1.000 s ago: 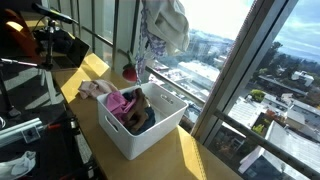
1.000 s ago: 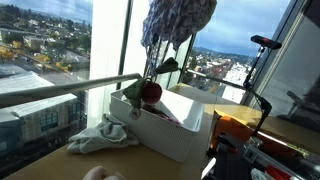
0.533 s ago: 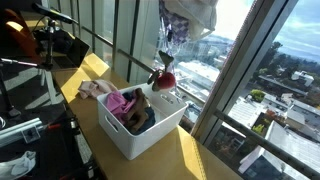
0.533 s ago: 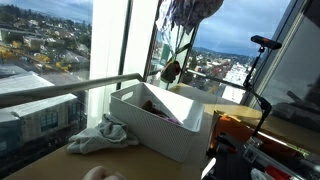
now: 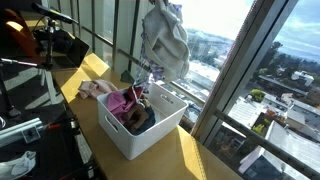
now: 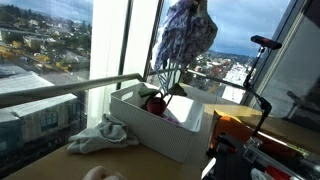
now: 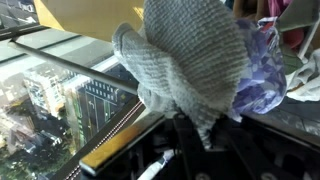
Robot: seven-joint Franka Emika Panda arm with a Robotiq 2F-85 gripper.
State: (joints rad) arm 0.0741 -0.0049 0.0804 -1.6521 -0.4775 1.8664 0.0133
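Wooden table (image 5: 192,155) by the windows bears a white bin (image 5: 150,138) of clothes; a grey cloth bundle (image 5: 165,40) hangs above the bin; a pale garment (image 6: 100,135) lies beside it; the gripper (image 6: 196,5), mostly buried in fabric, seems clamped on the bundle.

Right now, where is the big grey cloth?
In an exterior view the grey cloth hangs up in the air beside the window, right above the far side of the white basket.
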